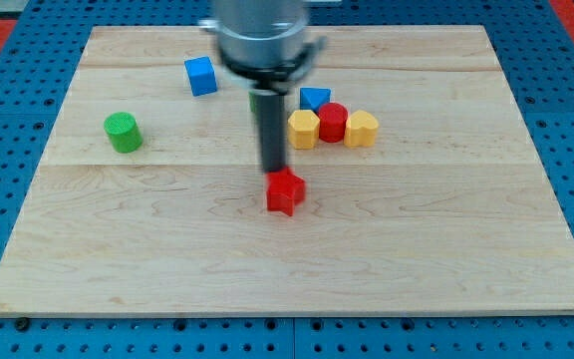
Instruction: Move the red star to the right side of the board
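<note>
The red star [285, 191] lies near the middle of the wooden board [167, 259], a little toward the view's bottom. My tip [272, 171] stands just above the star's upper left edge, touching or nearly touching it. The dark rod rises from there to the blurred grey arm body at the view's top.
To the upper right of the star sits a tight cluster: a yellow block [303, 129], a red cylinder [333, 122], a yellow heart-like block [362, 129] and a blue triangle [314, 98]. A blue cube [200, 76] is at top left. A green cylinder [123, 133] is at the left.
</note>
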